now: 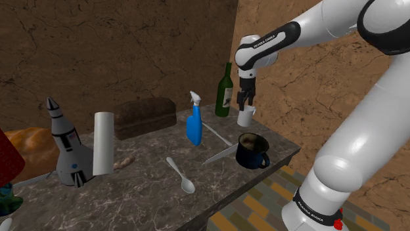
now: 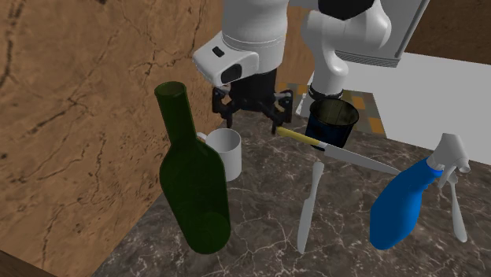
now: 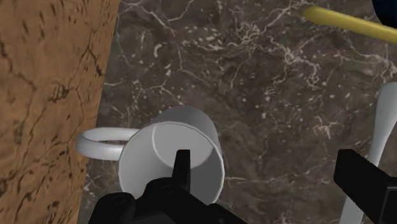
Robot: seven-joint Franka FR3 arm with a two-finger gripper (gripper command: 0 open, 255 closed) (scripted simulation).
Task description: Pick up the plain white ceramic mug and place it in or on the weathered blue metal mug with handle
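The white mug (image 1: 246, 119) (image 2: 226, 149) (image 3: 175, 156) stands upright at the far corner of the dark marble table (image 1: 144, 190), its handle toward the brown wall. My gripper (image 1: 244, 103) (image 2: 253, 118) (image 3: 267, 184) hovers just above it, open. One finger is over the mug's opening and the other is well outside its rim; neither touches it. The dark blue mug with a handle (image 1: 252, 151) (image 2: 332, 123) stands upright near the table's edge, a short way from the white mug.
A green bottle (image 1: 225, 92) (image 2: 193, 181) stands close beside the white mug. A yellow-handled knife (image 2: 334, 149) (image 3: 347, 22), a white utensil (image 2: 308, 204), a blue spray bottle (image 1: 194, 122) (image 2: 405, 204), a spoon (image 1: 181, 174), a white cylinder (image 1: 103, 142) and a rocket (image 1: 69, 144) share the table.
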